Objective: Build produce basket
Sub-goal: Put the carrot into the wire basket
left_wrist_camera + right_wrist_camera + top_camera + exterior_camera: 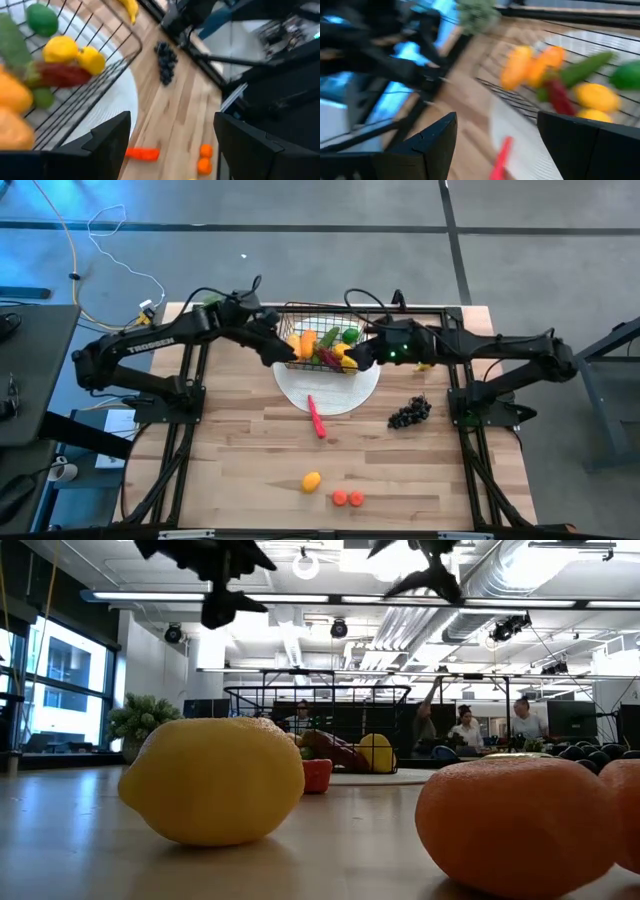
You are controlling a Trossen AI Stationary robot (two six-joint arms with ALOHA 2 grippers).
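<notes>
- Black wire basket (320,308) at the far middle of the table (240,440), standing on a white plate (340,395), already holding yellow, orange, green and red produce.
- Left gripper (285,352) at the basket's near-left corner, fingers spread with nothing between them; right gripper (362,356) at its near-right corner, likewise spread and empty.
- Outside the basket: a red chilli (316,418) across the plate's near edge, dark grapes (409,412) to the right, and a lemon (312,481) and tangerines (347,498) near the front edge.
- Probably between picks, though hard to say from the blurred wrist views which piece comes next.
- Best to take the chilli first, being closest; approach from above with fingers across its narrow width.
- Keep the idle arm clear of the rim to avoid nudging the basket off the plate.
- Lower each piece over an open gap so nothing rolls out.
</notes>
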